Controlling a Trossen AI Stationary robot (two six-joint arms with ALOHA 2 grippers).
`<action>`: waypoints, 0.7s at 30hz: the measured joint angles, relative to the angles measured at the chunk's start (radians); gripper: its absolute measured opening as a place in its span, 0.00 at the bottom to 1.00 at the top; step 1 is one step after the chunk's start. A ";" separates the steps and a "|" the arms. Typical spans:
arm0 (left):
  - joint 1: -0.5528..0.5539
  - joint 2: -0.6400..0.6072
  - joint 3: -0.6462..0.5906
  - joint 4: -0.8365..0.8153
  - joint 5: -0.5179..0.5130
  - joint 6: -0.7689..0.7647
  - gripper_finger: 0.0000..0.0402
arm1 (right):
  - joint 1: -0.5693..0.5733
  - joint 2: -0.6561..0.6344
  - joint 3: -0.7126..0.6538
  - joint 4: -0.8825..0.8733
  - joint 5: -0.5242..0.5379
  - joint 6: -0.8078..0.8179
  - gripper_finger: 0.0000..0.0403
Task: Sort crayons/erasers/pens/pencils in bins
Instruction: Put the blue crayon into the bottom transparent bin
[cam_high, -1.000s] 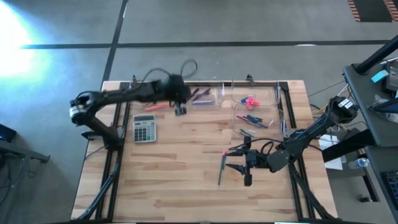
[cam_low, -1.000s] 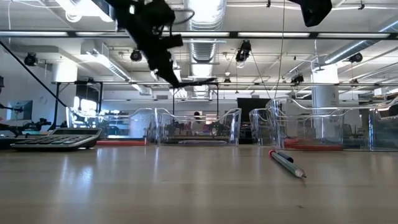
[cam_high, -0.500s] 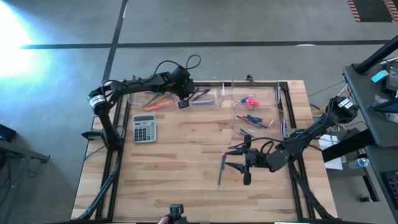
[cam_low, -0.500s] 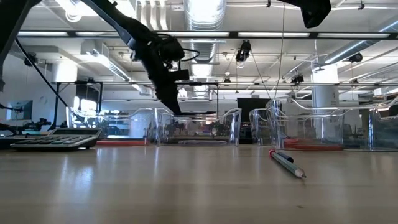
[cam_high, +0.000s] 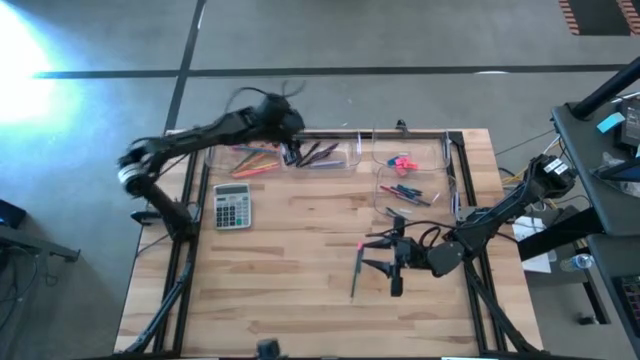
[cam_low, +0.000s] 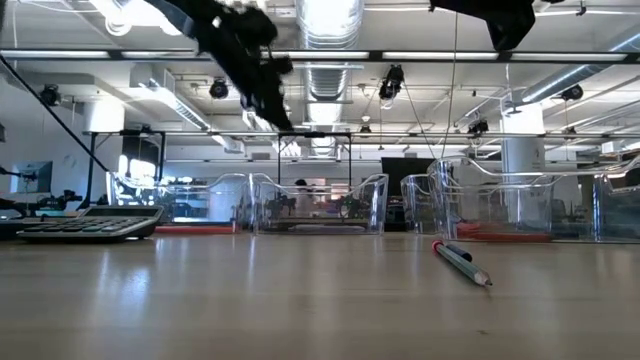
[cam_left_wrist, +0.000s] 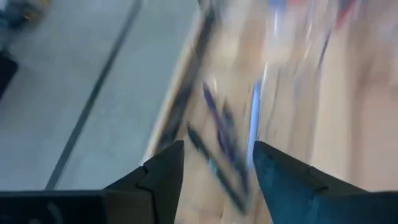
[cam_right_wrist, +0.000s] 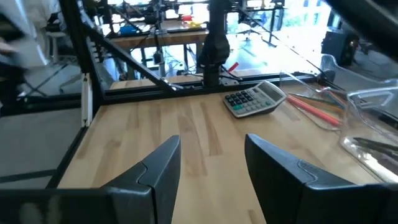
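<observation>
Clear plastic bins (cam_high: 330, 155), slim dark pens (cam_high: 318, 153) inside — left pincer (cam_high: 288, 155) above, open

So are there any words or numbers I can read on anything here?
None can be read.
The calculator has keys, but their marks are too small to read.
The pencil lying on the table shows no readable print.

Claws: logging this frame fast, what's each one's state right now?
Left claw: open, empty, over the bin of pens.
Right claw: open, empty, above the loose pencil.
</observation>
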 joint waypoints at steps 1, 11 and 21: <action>-0.003 -0.041 -0.002 0.011 0.016 -0.041 0.44 | 0.000 0.000 0.000 0.000 0.012 0.008 0.42; -0.246 -0.545 -0.465 0.575 0.111 -0.328 0.33 | -0.002 0.000 -0.001 -0.012 0.047 0.154 0.42; -0.579 -0.683 -0.902 1.101 -0.040 -0.513 0.25 | -0.054 0.000 0.004 -0.174 0.020 0.435 0.42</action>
